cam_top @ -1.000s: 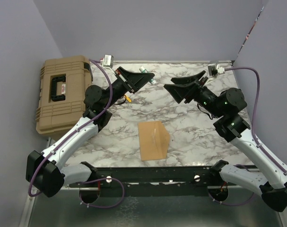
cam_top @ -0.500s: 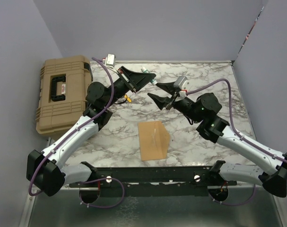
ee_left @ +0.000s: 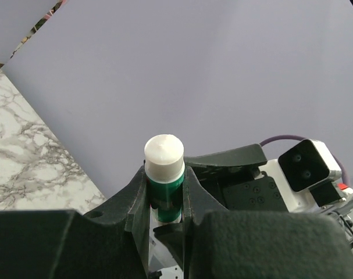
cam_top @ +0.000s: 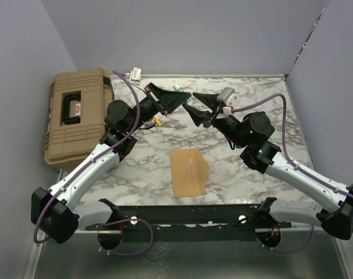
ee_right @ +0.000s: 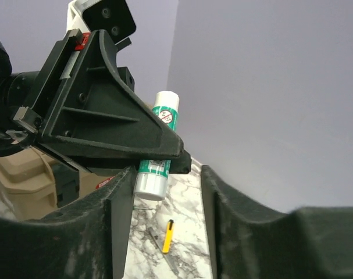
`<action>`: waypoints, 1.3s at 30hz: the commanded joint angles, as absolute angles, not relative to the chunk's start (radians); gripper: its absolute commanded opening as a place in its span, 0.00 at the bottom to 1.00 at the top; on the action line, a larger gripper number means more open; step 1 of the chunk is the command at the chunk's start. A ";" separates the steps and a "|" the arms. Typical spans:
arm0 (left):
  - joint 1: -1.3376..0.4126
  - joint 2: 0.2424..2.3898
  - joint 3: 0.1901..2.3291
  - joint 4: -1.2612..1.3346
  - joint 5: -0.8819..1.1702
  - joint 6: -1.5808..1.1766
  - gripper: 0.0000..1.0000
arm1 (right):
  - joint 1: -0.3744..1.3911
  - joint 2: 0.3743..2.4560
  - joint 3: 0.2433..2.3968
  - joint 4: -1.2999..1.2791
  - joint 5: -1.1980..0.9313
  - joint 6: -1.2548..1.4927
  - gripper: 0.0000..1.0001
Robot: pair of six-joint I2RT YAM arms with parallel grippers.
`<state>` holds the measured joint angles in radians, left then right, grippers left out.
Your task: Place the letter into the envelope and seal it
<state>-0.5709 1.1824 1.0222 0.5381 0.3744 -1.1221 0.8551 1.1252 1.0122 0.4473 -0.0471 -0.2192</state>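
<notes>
Two grippers hover well beyond the envelope (cam_top: pixel 188 172), which lies flat on the marble table (cam_top: pixel 240 174), light, floppy and likely best pinched by an edge: the left gripper (cam_top: pixel 184 95) clamps a rigid glue stick (ee_left: pixel 163 174), the right gripper (cam_top: pixel 191 100) gaping just beside it.

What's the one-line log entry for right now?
left gripper: shut on glue stick | right gripper: open, near glue stick | envelope: on table, untouched

Tan envelope (cam_top: pixel 188 174), green-and-white glue stick (ee_left: pixel 163 177)
</notes>
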 commanded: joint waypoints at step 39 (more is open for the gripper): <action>-0.711 1.232 1.070 0.656 0.425 -0.911 0.00 | 0.808 0.931 0.945 0.423 -0.050 0.818 0.01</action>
<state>-0.6857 1.2064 1.0367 0.6350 0.3328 -0.9684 0.8333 0.9798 0.9878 0.2913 -0.0097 0.4259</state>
